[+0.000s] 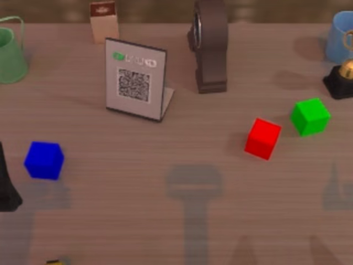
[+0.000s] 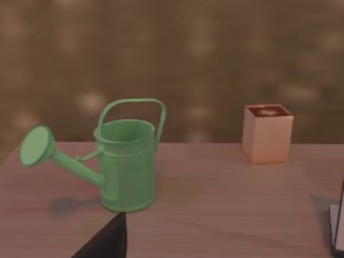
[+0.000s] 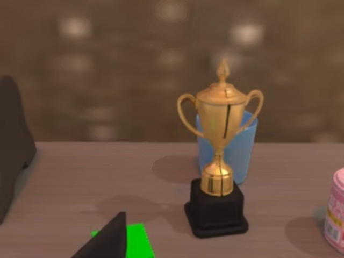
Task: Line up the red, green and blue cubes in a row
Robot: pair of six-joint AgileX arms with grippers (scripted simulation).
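The blue cube [image 1: 44, 160] lies on the table's left side, alone. The red cube [image 1: 263, 138] and the green cube [image 1: 310, 116] sit close together on the right side, green farther back and to the right, with a small gap between them. A dark object stands at the left edge, just left of the blue cube and slightly nearer the front. In the left wrist view, no cube appears. In the right wrist view, a dark part of my right gripper [image 3: 107, 242] overlaps the green cube [image 3: 138, 242]. The right arm is outside the top view.
A QR-code stand [image 1: 137, 80], a tan box [image 1: 103, 21] and a dark clock [image 1: 209, 44] stand at the back. A green watering can [image 1: 10, 52] is back left. A gold trophy [image 1: 343, 77] and a blue cup [image 1: 342, 36] are back right, and a pink can [image 3: 336, 212] is beside them.
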